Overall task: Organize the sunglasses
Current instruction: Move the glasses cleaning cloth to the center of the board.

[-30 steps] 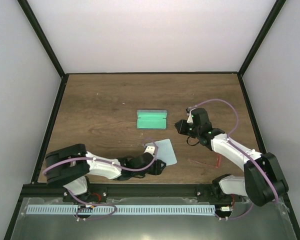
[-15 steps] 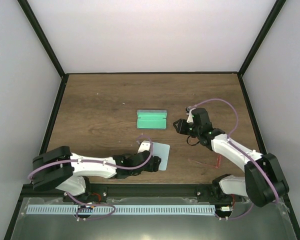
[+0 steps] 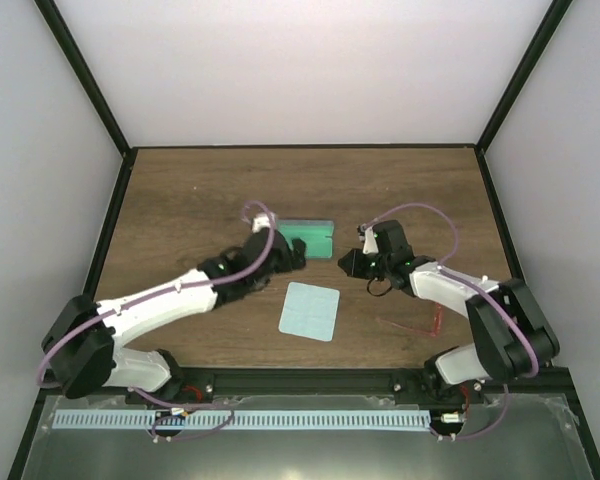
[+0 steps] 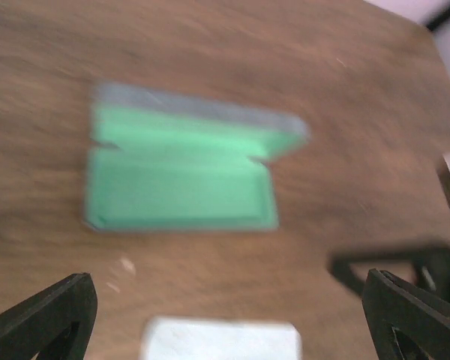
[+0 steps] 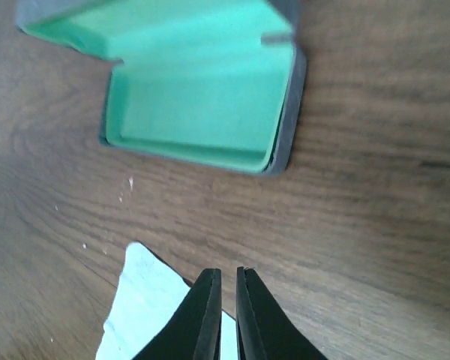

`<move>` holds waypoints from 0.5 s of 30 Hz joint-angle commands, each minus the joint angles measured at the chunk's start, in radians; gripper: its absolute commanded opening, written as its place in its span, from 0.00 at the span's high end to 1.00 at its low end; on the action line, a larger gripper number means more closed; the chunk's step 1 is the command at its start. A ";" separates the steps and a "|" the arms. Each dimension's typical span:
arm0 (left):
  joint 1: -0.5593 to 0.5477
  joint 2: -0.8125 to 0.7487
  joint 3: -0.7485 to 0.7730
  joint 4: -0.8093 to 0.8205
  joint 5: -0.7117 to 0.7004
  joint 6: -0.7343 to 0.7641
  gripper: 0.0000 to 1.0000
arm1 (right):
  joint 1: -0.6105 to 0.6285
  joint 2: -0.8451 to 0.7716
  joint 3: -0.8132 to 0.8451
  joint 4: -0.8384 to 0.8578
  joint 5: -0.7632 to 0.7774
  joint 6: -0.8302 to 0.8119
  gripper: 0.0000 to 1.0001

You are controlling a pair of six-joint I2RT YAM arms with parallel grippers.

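The sunglasses (image 3: pixel 435 322) are a thin red wire frame lying on the table at the front right, away from both grippers. The blue-grey case (image 3: pixel 317 238) lies open, green inside up; it also shows in the left wrist view (image 4: pixel 181 176) and the right wrist view (image 5: pixel 202 105). My left gripper (image 3: pixel 292 256) is open and empty, hovering just left of and before the case, its fingers (image 4: pixel 52 311) spread wide. My right gripper (image 3: pixel 347 263) is shut and empty, just right of the case, its fingertips (image 5: pixel 208 281) above the wood.
A pale blue square cloth (image 3: pixel 310 311) lies flat in front of the case, between the arms; it also shows in the left wrist view (image 4: pixel 221 341) and the right wrist view (image 5: pixel 146 307). Black frame rails border the wooden table (image 3: pixel 200 200).
My left arm swung from the cloth at the front up to the case, leaving the cloth flat, shifted slightly left. My right gripper moved left toward the case.
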 commanded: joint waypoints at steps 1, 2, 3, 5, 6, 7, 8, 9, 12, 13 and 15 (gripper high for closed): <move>0.204 0.036 -0.009 0.017 0.147 0.053 0.02 | 0.027 0.060 0.049 0.014 -0.093 -0.020 0.94; 0.234 0.067 -0.002 0.030 0.166 0.053 0.03 | 0.033 0.067 0.052 0.012 -0.086 -0.021 0.96; 0.258 0.106 0.017 0.033 0.193 0.052 0.05 | 0.038 0.075 0.055 0.010 -0.082 -0.022 0.97; 0.279 0.176 0.036 0.034 0.213 0.048 0.05 | 0.045 0.088 0.061 0.007 -0.084 -0.026 0.99; 0.282 0.198 0.037 0.039 0.204 0.049 0.06 | 0.048 0.091 0.063 0.004 -0.087 -0.027 0.99; 0.282 0.209 0.025 0.056 0.201 0.054 0.06 | 0.052 0.094 0.067 0.002 -0.094 -0.030 0.99; 0.282 0.210 0.010 0.075 0.198 0.059 0.07 | 0.059 0.095 0.068 -0.001 -0.100 -0.033 0.99; 0.282 0.203 -0.007 0.090 0.193 0.064 0.07 | 0.067 0.097 0.074 -0.010 -0.104 -0.037 0.99; 0.283 0.155 -0.047 0.107 0.153 0.086 0.06 | 0.092 0.112 0.089 -0.040 -0.104 -0.045 0.99; 0.288 0.138 -0.051 0.102 0.137 0.089 0.06 | 0.094 0.122 0.098 -0.049 -0.101 -0.044 0.99; 0.293 0.106 -0.062 0.108 0.110 0.095 0.05 | 0.096 0.143 0.104 -0.067 -0.090 -0.047 0.99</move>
